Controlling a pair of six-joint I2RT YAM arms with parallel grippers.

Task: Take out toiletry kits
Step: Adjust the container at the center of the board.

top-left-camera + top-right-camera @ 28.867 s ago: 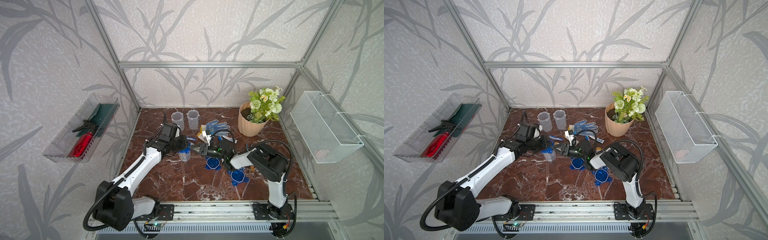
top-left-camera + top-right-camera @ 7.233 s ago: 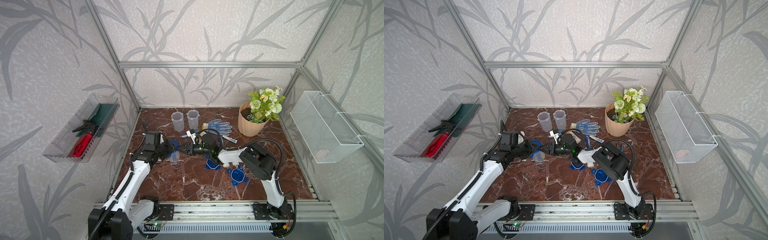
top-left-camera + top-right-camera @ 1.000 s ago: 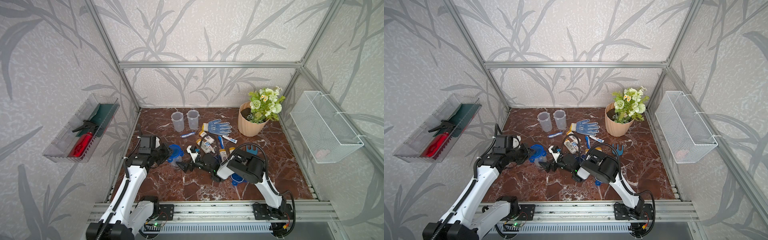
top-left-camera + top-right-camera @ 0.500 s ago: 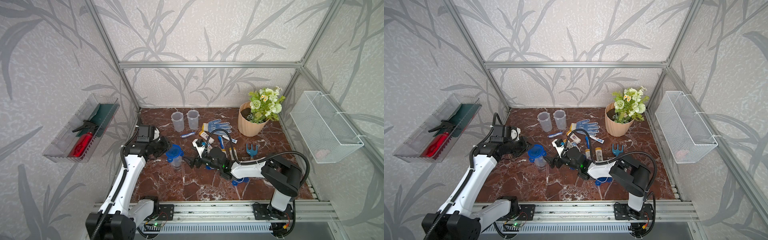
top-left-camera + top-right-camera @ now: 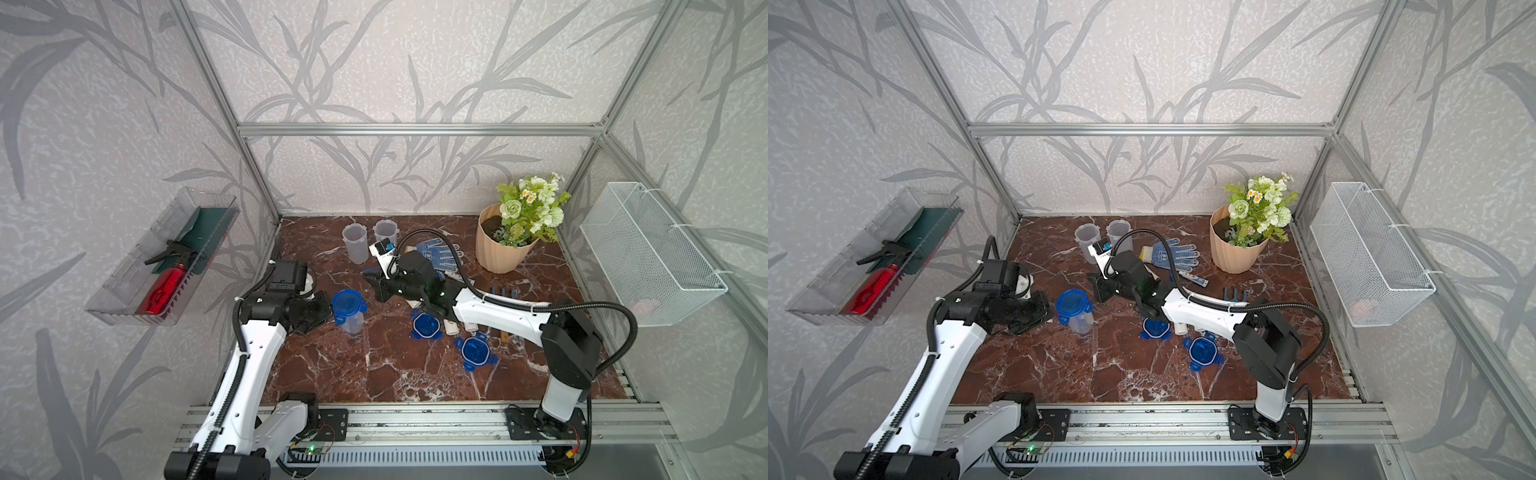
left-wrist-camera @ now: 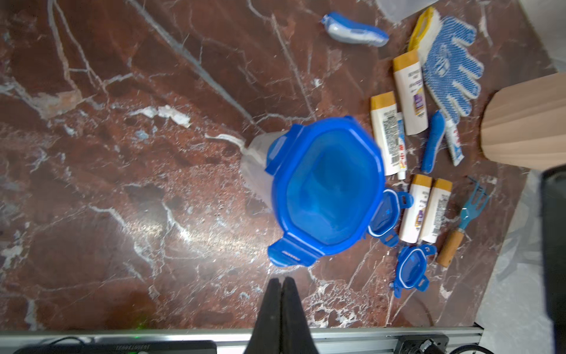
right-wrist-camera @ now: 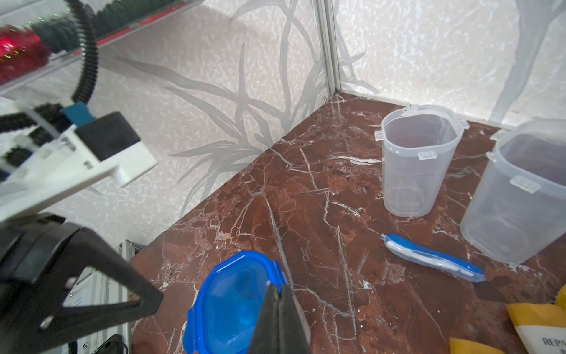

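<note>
**A:** Quick check on the left jaws and right jaws, apart or together?

**B:** Pressed together, both pairs, nothing clamped. Left arm [image 5: 262, 345] reaching in with tips just left of the lidded cup [image 5: 348, 309]. Right arm [image 5: 494, 313] stretched across with tips just off that cup's far right side. Can't tell about actual contact with the cup on either side.

**A:** And the kit stuff?

**B:** Mostly scattered flat on the counter [image 5: 353, 374], right of that cup and short of the flower pot [image 5: 498, 253]. Four gold-capped white bottles [image 6: 410, 92], a toothbrush [image 6: 433, 142], two toothpaste tubes [image 6: 453, 144]. Second toothbrush [image 7: 432, 257] lying further back, just near of the two open cups [image 7: 419, 159]. Two loose blue lids [image 5: 424, 325] flat by the bottles. Blue-dotted glove [image 5: 1173, 251] and small garden tool [image 5: 1235, 295] mixed in too. Lidded cup upright, left of centre, blue lid on. Can't make out any contents through it.
</note>
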